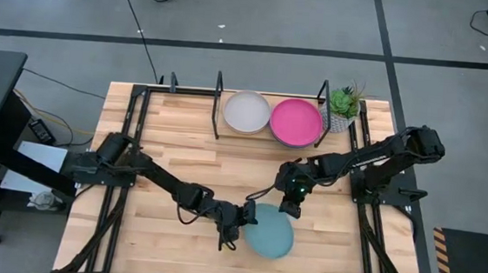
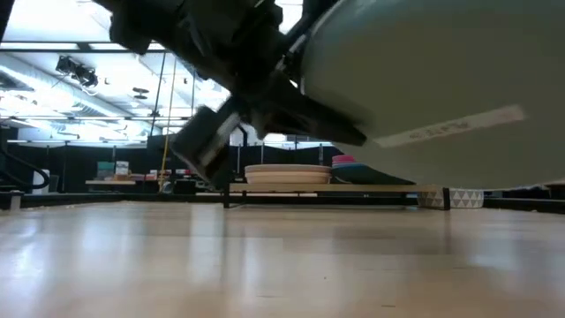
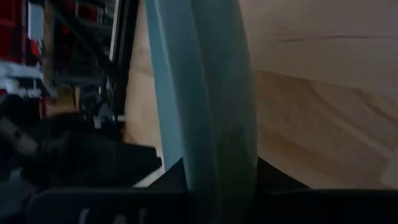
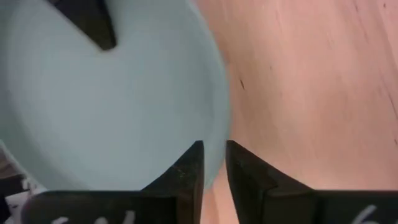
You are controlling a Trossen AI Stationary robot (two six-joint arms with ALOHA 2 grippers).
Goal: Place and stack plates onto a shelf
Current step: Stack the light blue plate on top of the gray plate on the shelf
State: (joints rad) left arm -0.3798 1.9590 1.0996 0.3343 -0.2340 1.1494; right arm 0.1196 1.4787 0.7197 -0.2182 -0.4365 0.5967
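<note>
Left gripper [image 1: 239, 226]: mine, at the near middle of the table [image 1: 181, 162], fingers clamped on the rim of the light teal plate [image 1: 269, 230], at its left edge in the high view.
Light teal plate: held off the wood, tilted; the low view shows its pale underside [image 2: 424, 79] up in the air with a gap to the table below. In my left wrist view the rim [image 3: 211, 93] runs edge-on out from between my fingers.
Right gripper [image 1: 292, 207]: mine, just at the plate's far edge. Fingers [image 4: 186, 171] set narrow, a thin gap between them, the plate's rim [image 4: 124, 93] right beside them; I cannot tell if they touch it.
Shelf [image 1: 220, 91]: black rod rack along the far edge of the table.
Cream plate [image 1: 247, 111]: lying flat in the shelf, left spot.
Magenta plate [image 1: 297, 121]: flat in the shelf, just beside the cream plate, on its right, on top of something grey.
Potted plant [image 1: 344, 105]: right end of the shelf.
</note>
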